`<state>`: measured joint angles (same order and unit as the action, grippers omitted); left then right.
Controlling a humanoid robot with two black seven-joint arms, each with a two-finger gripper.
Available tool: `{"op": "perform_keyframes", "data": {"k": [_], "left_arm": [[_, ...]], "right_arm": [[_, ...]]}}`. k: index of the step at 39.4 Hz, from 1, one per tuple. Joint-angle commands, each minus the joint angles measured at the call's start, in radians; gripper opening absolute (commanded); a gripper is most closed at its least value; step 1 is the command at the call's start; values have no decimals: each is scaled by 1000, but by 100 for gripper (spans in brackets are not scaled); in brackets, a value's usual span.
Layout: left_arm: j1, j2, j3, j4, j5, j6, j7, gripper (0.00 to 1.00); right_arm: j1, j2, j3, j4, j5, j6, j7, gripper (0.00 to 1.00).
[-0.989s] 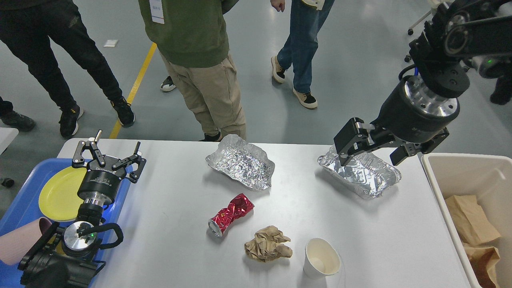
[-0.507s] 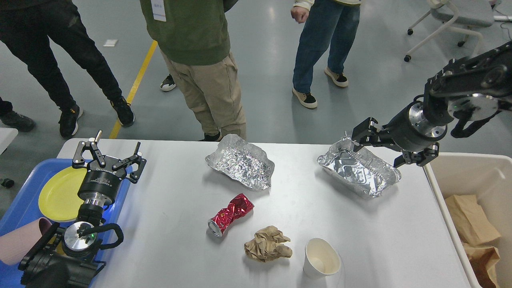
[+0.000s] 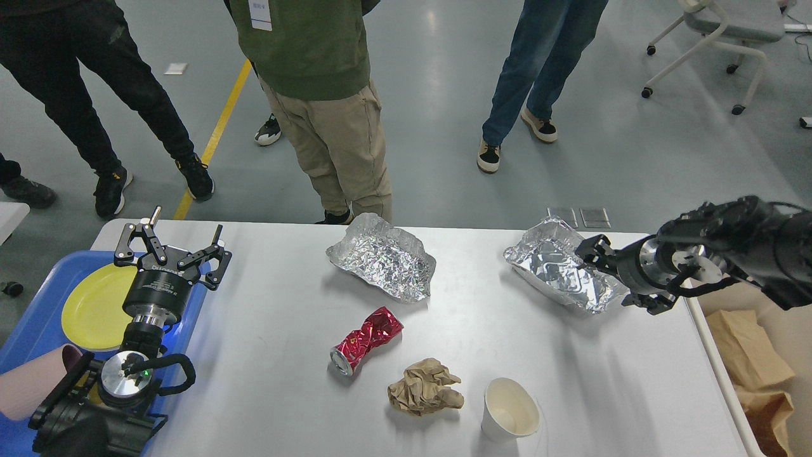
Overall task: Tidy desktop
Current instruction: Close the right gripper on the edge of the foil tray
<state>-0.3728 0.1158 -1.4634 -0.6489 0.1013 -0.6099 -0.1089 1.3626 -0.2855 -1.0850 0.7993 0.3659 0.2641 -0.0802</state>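
The desktop [image 3: 273, 298] is a wide white tabletop. On it lie a crumpled foil sheet [image 3: 380, 260], an open foil tray [image 3: 558, 273], a crushed red can [image 3: 366, 339], a ball of brown paper [image 3: 424, 395] and an upright white paper cup [image 3: 509, 409]. My right gripper [image 3: 615, 276] is low above the table, open, with its fingers on either side of the foil tray's right end. My left gripper [image 3: 174, 246] stands open and holds nothing, at the desktop's left edge beside the blue tray.
A blue tray [image 3: 28, 317] at the left holds a yellow plate [image 3: 95, 304] and a tipped pink cup [image 3: 32, 384]. A beige bin [image 3: 783, 317] at the right holds brown paper bags [image 3: 752, 349]. Several people stand along the far edge.
My right arm has come down from high above the foil tray to low above the table at the tray's right end. The left arm has not moved. The people behind have shifted.
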Motion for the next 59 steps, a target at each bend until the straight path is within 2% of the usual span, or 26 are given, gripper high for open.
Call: {"op": "perform_keyframes", "data": {"k": [1,10,17,23,30,31,32,38,40,44,49,53,59], "left_arm": [[0,-1,0,0,0,1,0,96],[0,-1,0,0,0,1,0,96],[0,1,0,0,0,-1,0,96],[0,-1,0,0,0,1,0,96],[0,1,0,0,0,1,0,96],[0,1,0,0,0,1,0,96],[0,1,0,0,0,1,0,96],[0,-1,0,0,0,-1,0,96],[0,-1,0,0,0,-1,0,96],[0,1,0,0,0,1,0,96],[0,1,0,0,0,-1,0,96],[0,1,0,0,0,-1,0,96],[0,1,0,0,0,1,0,96]], "right_arm": [[-160,38,56,-172,-1,-25,-1,100],[-342,107,132,-423,-4,-71,-3,100],[-431,158,142,-560,-18,-92,-3,100],[-461,167,143,-588,-22,-138,-3,97],[-462,169,143,-586,-25,-144,-3,73],[-464,169,143,-586,-25,-144,-3,62],[-464,169,143,-586,-25,-144,-3,58],[-467,178,143,-586,-25,-144,-3,45],[-473,181,142,-586,-30,-144,-3,32],[-473,181,143,-585,-48,-144,-4,21],[-474,181,145,-575,-62,-140,-4,0],[-474,181,157,-572,-62,-137,-7,0],[-464,180,162,-560,-61,-129,-43,0]]}}
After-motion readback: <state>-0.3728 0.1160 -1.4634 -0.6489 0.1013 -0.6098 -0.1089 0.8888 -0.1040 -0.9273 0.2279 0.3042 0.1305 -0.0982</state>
